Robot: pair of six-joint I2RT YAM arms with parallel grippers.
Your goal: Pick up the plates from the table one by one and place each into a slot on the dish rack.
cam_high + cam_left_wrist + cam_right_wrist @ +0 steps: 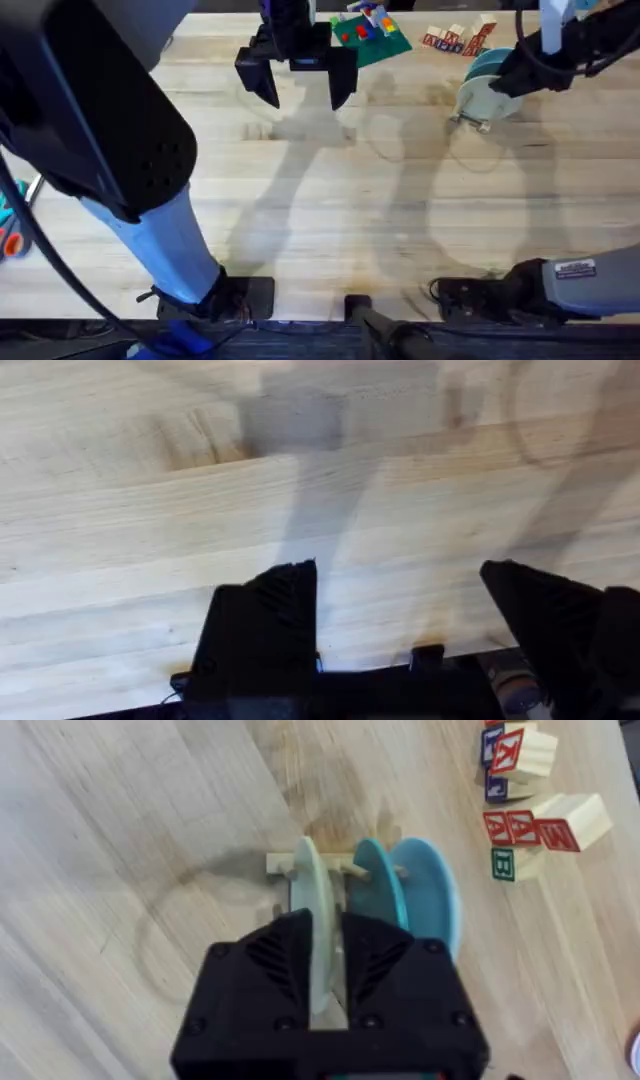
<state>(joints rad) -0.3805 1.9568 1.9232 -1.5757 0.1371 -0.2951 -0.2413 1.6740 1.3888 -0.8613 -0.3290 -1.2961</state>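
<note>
Pale wooden planks with visible grain form the counter (330,220), crossed by soft shadows of the arms. At its far right stands the dish rack (335,868), a small light-wood frame of thin slats, holding three plates upright on edge, side by side. The pale yellow-green plate (312,910) sits in the outermost slot, the teal plate (375,892) is next to it, and a paler sky-blue plate (428,900) is beyond that. The right gripper (330,965) is right over the rack, its black fingers (285,960) pinching the rim of the pale yellow-green plate. Lettered wooden blocks (525,805) lie near the rack. The left gripper (297,85) hangs over bare counter at the far middle, its fingers (275,610) spread wide apart and holding nothing. Just beyond it lies a green board with colourful toys (368,32).
</note>
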